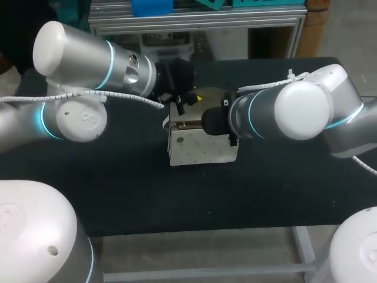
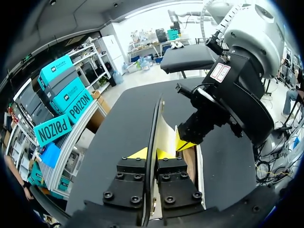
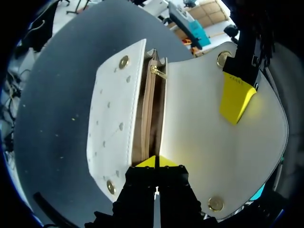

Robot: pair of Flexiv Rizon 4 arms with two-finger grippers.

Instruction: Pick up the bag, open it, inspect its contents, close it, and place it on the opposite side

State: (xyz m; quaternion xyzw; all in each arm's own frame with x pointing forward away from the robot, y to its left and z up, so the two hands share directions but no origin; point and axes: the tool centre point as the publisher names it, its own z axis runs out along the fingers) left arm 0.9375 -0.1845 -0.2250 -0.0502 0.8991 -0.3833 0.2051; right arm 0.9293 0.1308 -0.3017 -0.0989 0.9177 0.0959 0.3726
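The white studded bag (image 1: 200, 147) stands in the middle of the black table (image 1: 118, 194), its flap folded back. In the right wrist view the bag (image 3: 114, 118) gapes open, showing a tan lining and a gold zip pull (image 3: 158, 71); nothing inside shows. My right gripper (image 3: 156, 162) is shut on the bag's rim where the flap (image 3: 199, 133) joins. My left gripper (image 2: 153, 154) is shut on the flap's thin edge (image 2: 154, 123), with one yellow finger (image 3: 236, 95) lying on the flap. From above, the left gripper (image 1: 189, 99) and right gripper (image 1: 207, 121) meet over the bag.
Both forearms crowd the space over the bag. Bare black tabletop lies to the left, right and front of it. My arms' white bases (image 1: 35, 236) (image 1: 353, 247) stand at the near corners.
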